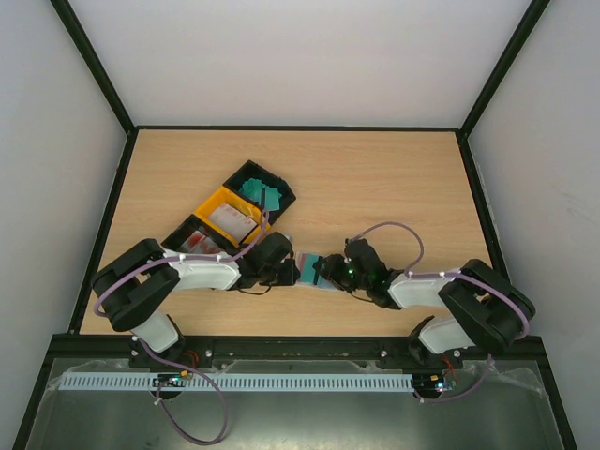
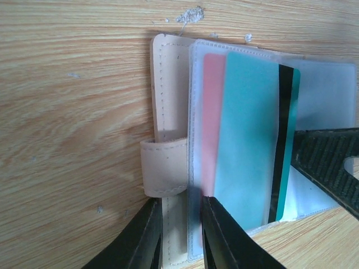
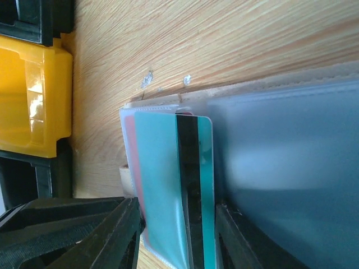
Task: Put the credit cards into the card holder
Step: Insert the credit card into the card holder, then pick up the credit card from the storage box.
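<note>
The beige card holder (image 2: 168,89) lies open on the wood between both arms, its clear sleeves spread to the right. A teal credit card (image 2: 249,129) with a black stripe sits partly in a sleeve, over a pink card (image 2: 212,112). My left gripper (image 2: 182,235) is shut on the holder's spine and sleeve edge, just below the strap. My right gripper (image 3: 176,235) stands open, one finger on each side of the teal card (image 3: 162,185). In the top view the holder (image 1: 309,270) shows between the left gripper (image 1: 292,272) and the right gripper (image 1: 328,272).
A row of tray bins stands behind the left arm. The black bin (image 1: 262,192) holds teal cards, the yellow bin (image 1: 230,217) holds pale cards, and the other black bin (image 1: 197,241) holds cards with red marks. The yellow bin (image 3: 33,95) is close to the holder's left.
</note>
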Controlling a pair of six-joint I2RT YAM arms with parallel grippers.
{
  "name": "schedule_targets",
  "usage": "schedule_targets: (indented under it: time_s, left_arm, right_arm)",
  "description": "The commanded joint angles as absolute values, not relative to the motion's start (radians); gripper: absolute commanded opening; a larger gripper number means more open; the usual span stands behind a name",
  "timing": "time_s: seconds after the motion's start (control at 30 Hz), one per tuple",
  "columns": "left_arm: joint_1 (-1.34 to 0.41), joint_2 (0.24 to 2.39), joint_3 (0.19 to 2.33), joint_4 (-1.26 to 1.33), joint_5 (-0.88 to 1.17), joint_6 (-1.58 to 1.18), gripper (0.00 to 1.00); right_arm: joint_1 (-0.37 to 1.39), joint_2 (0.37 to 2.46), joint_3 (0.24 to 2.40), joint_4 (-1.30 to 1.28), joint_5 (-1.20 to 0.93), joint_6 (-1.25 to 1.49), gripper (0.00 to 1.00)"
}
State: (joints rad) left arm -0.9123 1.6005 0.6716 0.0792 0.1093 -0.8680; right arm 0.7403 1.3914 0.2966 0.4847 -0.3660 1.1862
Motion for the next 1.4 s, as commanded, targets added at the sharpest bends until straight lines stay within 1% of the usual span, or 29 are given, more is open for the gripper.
schedule_targets:
  time_s: [0.0,0.23,0.33,0.53,0.63,0.73,0.8,0.93,0.97,1.07,1.13,1.2,1.27,1.3,1.37]
  left_arm:
    - [-0.922,1.612,0.64,0.032,0.129,-0.862,0.23]
    - [-0.922,1.613,0.64,0.04,0.141,-0.855,0.23]
    - [-0.922,1.61,0.637,0.039,0.138,-0.856,0.23]
    - [-0.922,1.58,0.633,0.021,0.118,-0.86,0.23]
    - [-0.922,1.546,0.637,-0.004,0.097,-0.859,0.25]
    - [-0.922,1.487,0.641,-0.041,0.067,-0.858,0.3]
    - [-0.923,1.424,0.652,-0.077,0.038,-0.852,0.37]
    - [-0.917,1.339,0.741,-0.21,-0.062,-0.785,0.51]
    - [-0.912,1.322,0.77,-0.245,-0.085,-0.761,0.55]
    - [-0.871,1.308,0.876,-0.342,-0.091,-0.663,0.78]
    - [-0.803,1.328,0.953,-0.412,-0.054,-0.608,0.86]
    - [-0.735,1.356,1.013,-0.455,-0.022,-0.558,0.89]
    - [-0.675,1.395,1.068,-0.494,-0.012,-0.517,0.89]
    - [-0.646,1.416,1.091,-0.509,-0.006,-0.5,0.87]
    - [-0.595,1.473,1.129,-0.511,0.021,-0.464,0.8]
  right_arm:
    - [0.754,1.431,0.347,0.376,-0.319,1.143,0.37]
    - [0.834,1.498,0.464,0.24,-0.224,1.085,0.36]
    - [0.848,1.51,0.485,0.221,-0.209,1.084,0.36]
    - [0.847,1.413,0.495,0.125,-0.11,1.08,0.37]
    - [0.846,1.335,0.517,0.039,-0.025,1.062,0.41]
    - [0.847,1.256,0.544,-0.064,0.063,1.029,0.44]
    - [0.847,1.203,0.557,-0.137,0.127,1.011,0.47]
    - [0.847,1.096,0.558,-0.23,0.217,0.993,0.52]
    - [0.846,1.068,0.554,-0.244,0.226,0.989,0.53]
    - [0.845,0.993,0.54,-0.259,0.242,0.98,0.56]
    - [0.845,0.965,0.533,-0.259,0.243,0.974,0.57]
    - [0.844,0.951,0.529,-0.253,0.239,0.97,0.57]
    - [0.843,0.949,0.524,-0.239,0.227,0.965,0.57]
    - [0.842,0.951,0.518,-0.224,0.218,0.96,0.57]
    - [0.841,0.96,0.518,-0.205,0.204,0.957,0.57]
